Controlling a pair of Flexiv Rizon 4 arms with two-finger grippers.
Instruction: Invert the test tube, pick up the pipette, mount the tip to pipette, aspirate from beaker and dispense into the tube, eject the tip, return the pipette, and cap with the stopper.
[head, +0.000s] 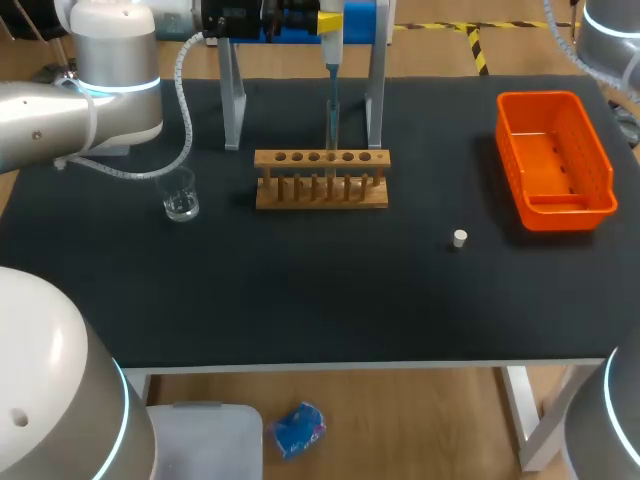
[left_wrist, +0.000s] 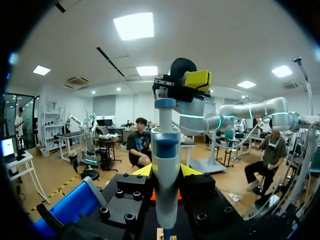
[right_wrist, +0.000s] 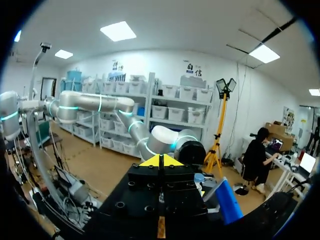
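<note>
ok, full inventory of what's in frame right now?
pipette: one, white and blue, upright over the rack
rack: one, wooden, mid table
beaker: one, clear glass, on the table, on the rack's left-arm side
stopper: one, white, on the table between rack and bin, nearer the front edge
bin: one, orange, right side of the table
stand: one, grey legs and blue top, behind the rack
table: one, black
left hand: one, yellow tips, shut on the pipette
right hand: one, yellow tips, shut, just above the pipette's top
</note>
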